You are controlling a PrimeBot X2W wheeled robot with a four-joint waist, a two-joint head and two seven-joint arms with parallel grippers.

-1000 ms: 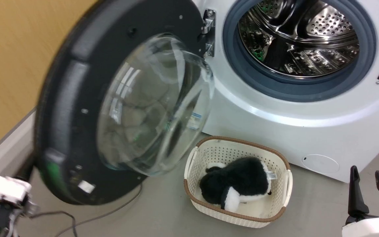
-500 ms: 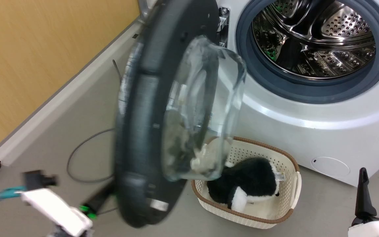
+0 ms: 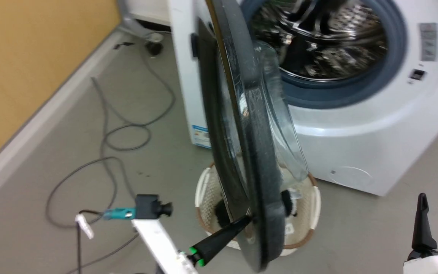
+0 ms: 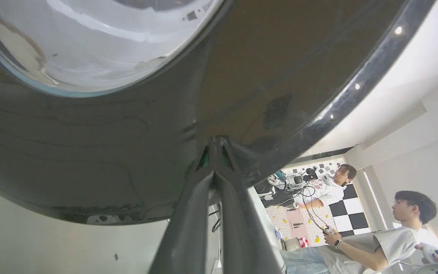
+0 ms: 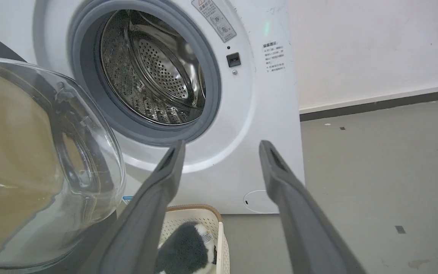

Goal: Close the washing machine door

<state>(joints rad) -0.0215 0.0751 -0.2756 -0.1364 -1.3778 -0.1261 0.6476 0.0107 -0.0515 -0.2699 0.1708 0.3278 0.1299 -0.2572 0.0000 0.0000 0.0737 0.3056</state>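
Washing machine (image 3: 356,125) blurred in head view, drum open; washing machine door (image 3: 259,160) half-swung, edge-on, hiding most of the basket (image 3: 315,198); left pincer (image 3: 250,219) narrow, tips pressed on door rim; right pincer (image 3: 436,199) wide, empty.

Bright light, head view blurred — glare on the washing machine door (image 4: 165,114).
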